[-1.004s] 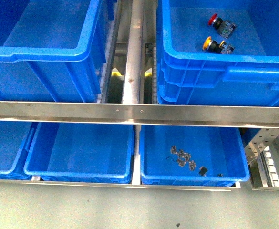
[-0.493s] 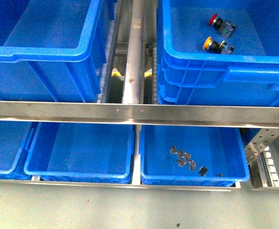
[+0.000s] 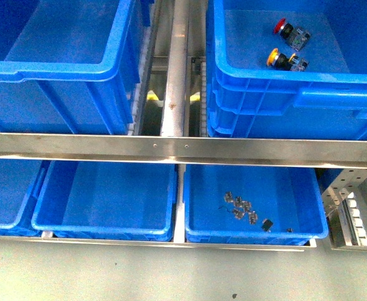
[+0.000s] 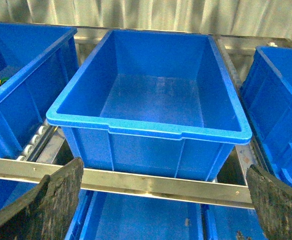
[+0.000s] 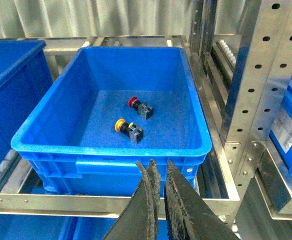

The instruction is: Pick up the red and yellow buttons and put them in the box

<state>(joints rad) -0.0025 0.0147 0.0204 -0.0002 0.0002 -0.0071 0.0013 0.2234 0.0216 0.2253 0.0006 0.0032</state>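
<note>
The red button and the yellow button lie on the floor of the large deep blue box at the upper right of the front view. Both show in the right wrist view too, red button and yellow button, inside that box. My right gripper is shut and empty, held in front of the box's near rim. My left gripper is open and empty, in front of another empty deep blue bin. Neither arm shows in the front view.
A steel rail crosses the shelf front. Below it stand shallow blue trays; one holds several small metal parts. An empty large bin stands upper left. A perforated steel upright stands right of the box.
</note>
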